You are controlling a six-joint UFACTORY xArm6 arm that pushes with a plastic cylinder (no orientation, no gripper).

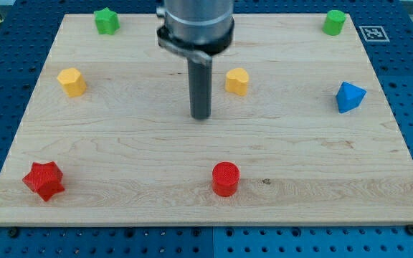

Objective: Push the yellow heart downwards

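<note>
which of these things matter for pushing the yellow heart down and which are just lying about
In the job: my tip; yellow heart, beside my tip on the view's right.
Lying about: left yellow block, green star, green block, blue block, red star, red cylinder.

Seven blocks are sitting on the wooden board [120, 143]. Two are showing green: a green star [107, 21] near the top-left corner and a green cylinder [334, 22] near the top-right corner. Two are showing yellow: a yellow block [72, 82] towards the left edge and a yellow heart [237, 81] nearer the middle. Two are showing red: a red star [44, 180] near the bottom-left corner and a red cylinder [226, 178] along the bottom edge. One blue block [349, 97] is lying by the right edge.
</note>
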